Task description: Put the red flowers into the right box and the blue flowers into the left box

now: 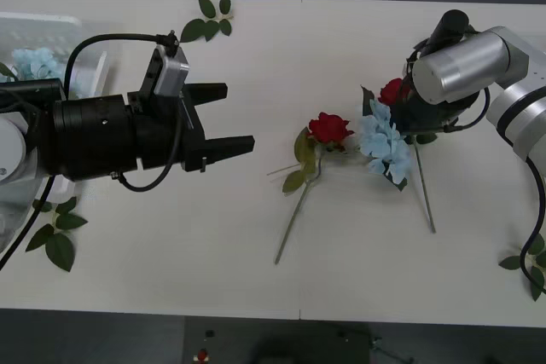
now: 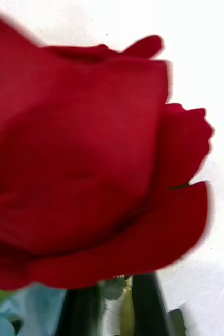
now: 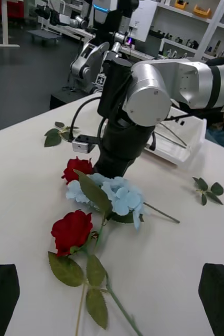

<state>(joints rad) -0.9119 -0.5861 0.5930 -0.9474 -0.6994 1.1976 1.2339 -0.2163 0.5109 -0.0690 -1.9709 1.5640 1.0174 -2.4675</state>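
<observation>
White table [image 1: 358, 270], dark floor beyond; shelving and other robots stand behind. Left box [image 1: 34, 31] at the table's left end holds a blue flower [image 1: 34, 63]. Left gripper [image 1: 230, 117] hovers open, empty. Right gripper's grip: cannot tell; it stands over a red rose [image 1: 392, 90] beside the blue flowers [image 1: 382, 144]. Another rose [image 1: 329, 129] lies free.

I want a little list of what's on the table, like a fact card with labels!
Table: white
Red roses: two; one lies alone mid-table, one sits under the right end effector
Blue flower: one cluster between the two roses, beside the right arm
Left box: white crate at the far left, blue flowers already inside
Right box: white, beyond the right arm
Left end effector: open, off the flowers
Right end effector: down at the far rose
Loose leaves: scattered near the edges
</observation>
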